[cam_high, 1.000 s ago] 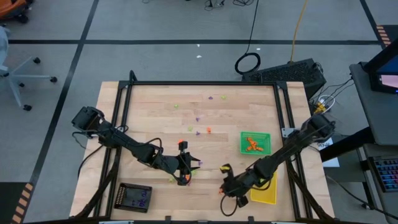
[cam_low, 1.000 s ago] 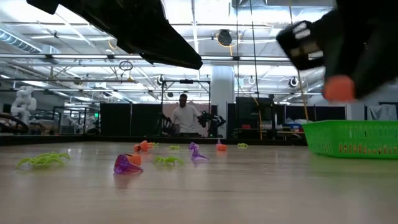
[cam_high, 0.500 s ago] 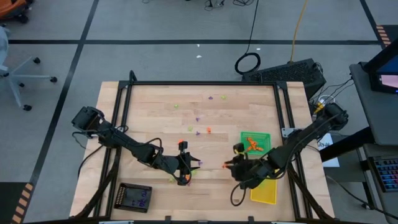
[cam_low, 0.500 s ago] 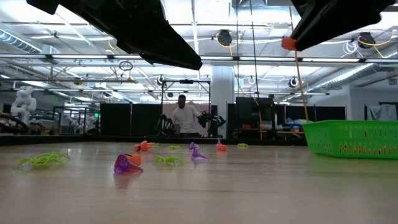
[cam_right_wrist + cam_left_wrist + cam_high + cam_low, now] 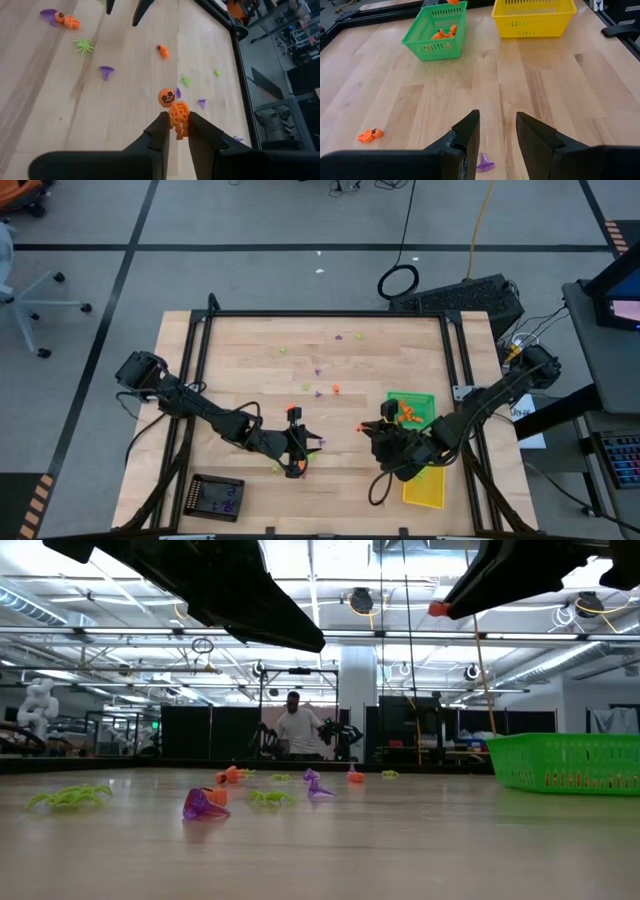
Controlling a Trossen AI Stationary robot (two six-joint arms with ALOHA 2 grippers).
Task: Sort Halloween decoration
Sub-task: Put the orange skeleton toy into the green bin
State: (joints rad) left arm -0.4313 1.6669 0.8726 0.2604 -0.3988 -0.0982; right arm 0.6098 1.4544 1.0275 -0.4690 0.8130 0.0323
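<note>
Carrying an orange skeleton [image 5: 176, 114] pinched by its legs, the right gripper [image 5: 176, 131] hangs above the table just beside the green tray [image 5: 428, 417], jaws narrow around the toy. Only a thin bit is caught, so a jolt could shake it loose short of the tray, where other orange pieces [image 5: 444, 33] already sit. Over on the other side, the left gripper [image 5: 497, 131] hovers low with jaws apart and empty, a purple cone [image 5: 484, 162] just beneath. More purple, green and orange trinkets [image 5: 205, 803] lie scattered across the wood, and the yellow tray [image 5: 534, 19] has green pieces in it
</note>
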